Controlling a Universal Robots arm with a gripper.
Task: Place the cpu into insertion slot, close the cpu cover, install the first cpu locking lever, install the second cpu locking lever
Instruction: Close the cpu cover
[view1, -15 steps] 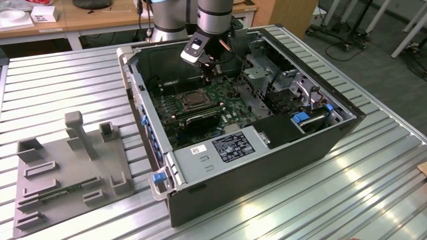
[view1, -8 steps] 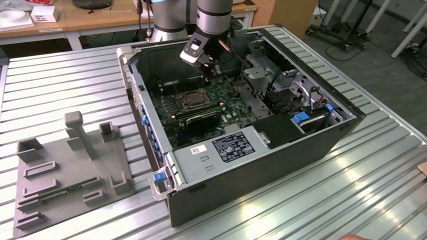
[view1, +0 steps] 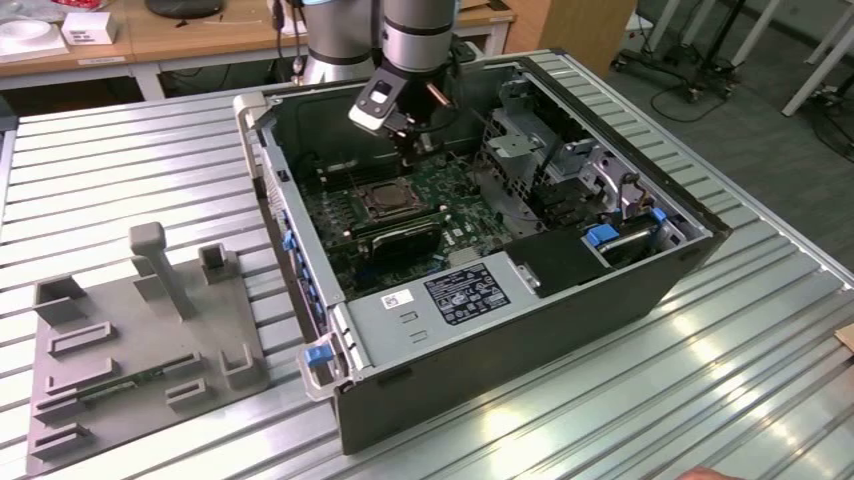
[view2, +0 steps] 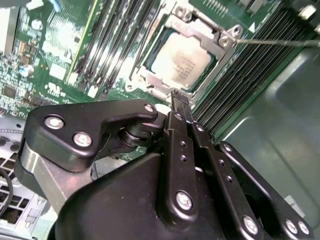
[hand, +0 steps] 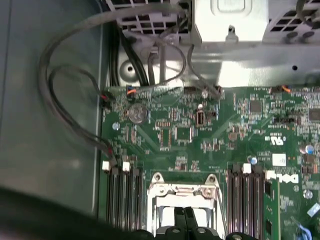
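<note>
I see the open computer case (view1: 561, 320) lying on the ribbed metal table (view1: 134, 170), and the arm reaches down into it from the upper middle of the exterior view. The hand (view1: 416, 138) hangs above the green motherboard (hand: 200, 135), a little beyond the insertion slot (view1: 387, 198), which sits left of centre inside the case.

In the second wrist view the cpu (view2: 181, 61) lies flat in the slot with its pale metal face up. There is grey print on this face, but it is too fine for me to read. The cpu cover (view2: 200, 26) is down around it as a silvery frame. A thin bright lever (view2: 280, 42) runs away from one corner of the cover, across the black memory slots (view2: 250, 75); I cannot tell if it is latched.

The fingers of the hand are pressed together, with nothing between them that I can see, and their tip is just beside the edge of the cover.

On the grey plate at the lower middle of the case I see a black label (view1: 466, 295) and a small white sticker (view1: 398, 299). A grey fixture board (view1: 134, 370) lies at the exterior view's left.
</note>
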